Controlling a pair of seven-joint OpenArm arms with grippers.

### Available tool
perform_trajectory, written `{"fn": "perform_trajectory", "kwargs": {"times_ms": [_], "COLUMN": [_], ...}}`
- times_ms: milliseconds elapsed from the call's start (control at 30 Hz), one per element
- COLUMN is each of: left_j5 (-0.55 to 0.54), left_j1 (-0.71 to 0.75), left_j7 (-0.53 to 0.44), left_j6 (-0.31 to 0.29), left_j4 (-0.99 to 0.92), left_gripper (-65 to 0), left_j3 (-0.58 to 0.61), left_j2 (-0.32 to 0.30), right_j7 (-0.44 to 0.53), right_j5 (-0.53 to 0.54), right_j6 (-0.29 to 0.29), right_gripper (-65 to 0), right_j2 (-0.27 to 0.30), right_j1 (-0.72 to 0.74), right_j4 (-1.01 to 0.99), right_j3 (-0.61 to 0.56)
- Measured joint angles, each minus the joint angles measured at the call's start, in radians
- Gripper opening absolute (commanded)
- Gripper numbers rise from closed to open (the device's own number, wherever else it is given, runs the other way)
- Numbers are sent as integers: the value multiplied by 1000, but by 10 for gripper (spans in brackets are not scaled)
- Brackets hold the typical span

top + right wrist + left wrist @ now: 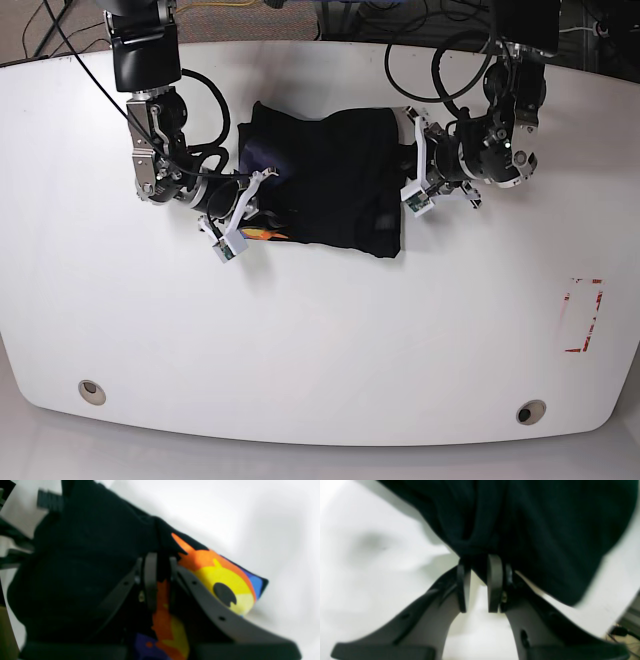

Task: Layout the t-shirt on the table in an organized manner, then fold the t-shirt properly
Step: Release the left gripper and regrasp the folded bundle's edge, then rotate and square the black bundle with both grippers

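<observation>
Cloth bunches between both grippers: the t-shirt [325, 180] lies folded on the far middle of the table [320, 330]. At its right edge the left gripper [478, 565] pinches black fabric, jaws narrow. At its left edge the right gripper [160, 562] clamps cloth beside the orange-and-yellow graphic [220, 577].

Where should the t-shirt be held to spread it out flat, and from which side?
The t-shirt lies bunched, so its two opposite ends are probably best, each arm coming from its own outer side. The right gripper pinches the end with the orange print, the left gripper a plain dark fold at the other.
</observation>
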Motion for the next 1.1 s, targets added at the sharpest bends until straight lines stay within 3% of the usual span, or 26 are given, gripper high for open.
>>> {"fn": "perform_trajectory", "kwargs": {"times_ms": [200, 533, 600, 833, 1000, 1100], "left_j5": [32, 45, 47, 48, 47, 45], "left_j1": [-104, -302, -328, -418, -462, -457], "left_j7": [-72, -85, -86, -83, -32, 14], "left_j6": [0, 0, 0, 0, 0, 0], "left_j4": [-156, -346, -355, -322, -209, -126], "left_gripper": [-556, -556, -556, -556, -556, -556], "left_j3": [-5, 76, 85, 95, 90, 90], "left_j2": [0, 3, 4, 2, 0, 2], "right_j7": [2, -15, -18, -16, -37, -60], "right_j5": [-5, -14, -12, -12, -1, -4], "right_j6": [-8, -5, -34, -99, -151, -152], "right_gripper": [-593, -593, -593, -593, -593, -593], "right_j2": [3, -6, -10, -38, -35, -17], "right_j1": [-41, -171, -187, -202, -201, -200], "right_j4": [66, 237, 271, 386, 456, 469], "right_j3": [2, -1, -2, -6, -2, 0]}}
